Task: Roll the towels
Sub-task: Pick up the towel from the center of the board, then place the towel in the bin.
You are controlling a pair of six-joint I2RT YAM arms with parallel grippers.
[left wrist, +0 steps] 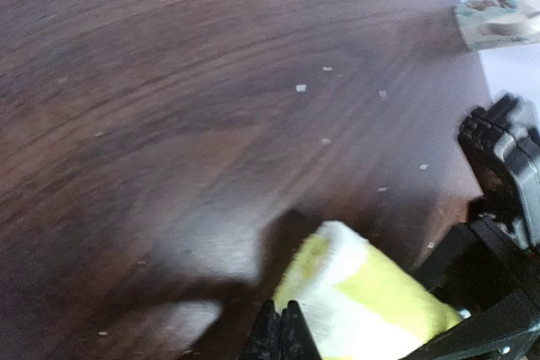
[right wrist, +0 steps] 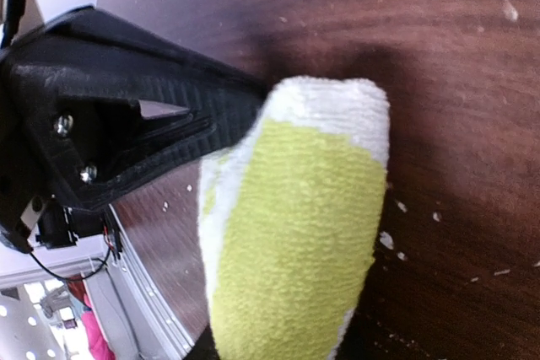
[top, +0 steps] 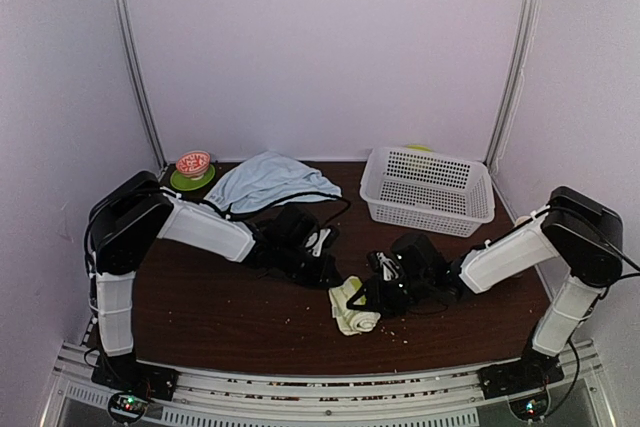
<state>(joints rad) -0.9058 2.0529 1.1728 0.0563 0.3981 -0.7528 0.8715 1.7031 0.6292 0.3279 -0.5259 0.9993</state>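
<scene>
Lime-green towel (right wrist: 295, 233) lies rolled near the front middle of the dark wooden table (top: 220, 307), under the right gripper (top: 374, 294). Its black fingers are on either side of the roll, but I cannot tell whether it grasps. Left gripper (left wrist: 282, 333) is clenched on nothing, its tips just beside the roll. Only the top view shows the pale-blue towel (top: 265, 182) crumpled at the back, a white perforated basket (top: 430, 187) and a red bowl (top: 193, 162) on a green saucer (top: 180, 183). The left wrist view is blurred. Pale crumbs (left wrist: 300, 88) dot the table, and white walls (top: 320, 47) enclose it
</scene>
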